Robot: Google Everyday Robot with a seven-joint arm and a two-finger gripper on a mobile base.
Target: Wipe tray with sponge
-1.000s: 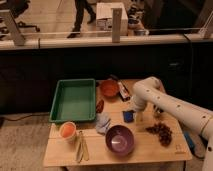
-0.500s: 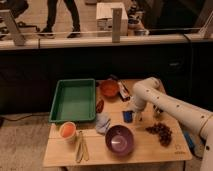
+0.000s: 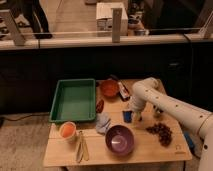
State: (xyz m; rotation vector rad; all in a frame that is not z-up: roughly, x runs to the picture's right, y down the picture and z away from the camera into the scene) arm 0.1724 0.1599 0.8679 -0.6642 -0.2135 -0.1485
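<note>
The green tray sits on the left half of the wooden table. A small blue block, likely the sponge, is on the table to the right of the tray, near the table's middle. My gripper hangs down from the white arm and sits right beside the blue block, touching it or nearly so. The gripper is well to the right of the tray.
A light blue cloth lies by the tray's front right corner. A purple bowl, an orange cup and wooden utensils are at the front. An orange bowl is at the back; grapes are on the right.
The arm and gripper have stayed almost still by the blue block. The gripper has closed a little, and people behind the glass barrier have moved.
</note>
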